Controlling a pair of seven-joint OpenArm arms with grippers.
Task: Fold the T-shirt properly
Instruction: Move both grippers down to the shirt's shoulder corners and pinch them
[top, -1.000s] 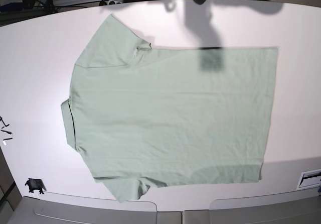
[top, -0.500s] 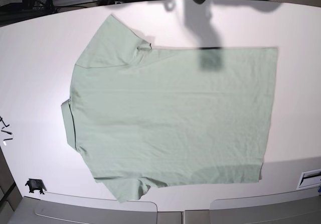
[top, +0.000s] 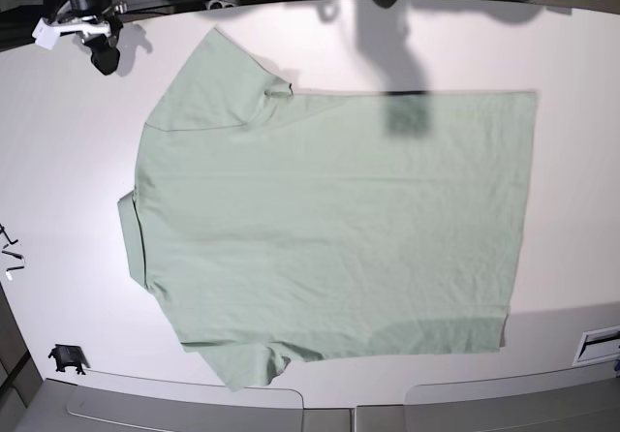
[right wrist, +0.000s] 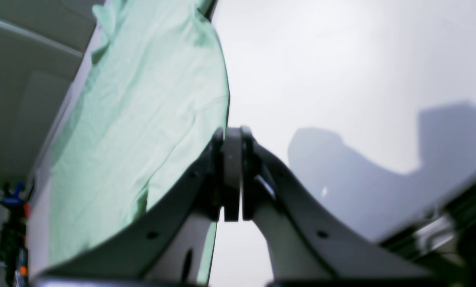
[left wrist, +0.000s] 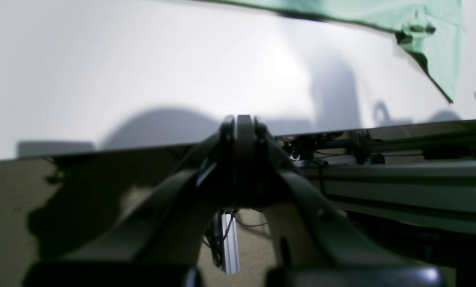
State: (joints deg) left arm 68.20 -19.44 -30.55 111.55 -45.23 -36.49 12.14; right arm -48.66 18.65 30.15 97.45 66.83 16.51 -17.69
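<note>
Both arms have come into the base view since a second ago: the right gripper (top: 102,59) beyond the T-shirt (top: 329,219)'s far sleeve, the left gripper (left wrist: 240,123) probably past the hem corner, blurred. Both are pressed closed, empty. The shirt lies flat on the table (top: 581,209).
</note>
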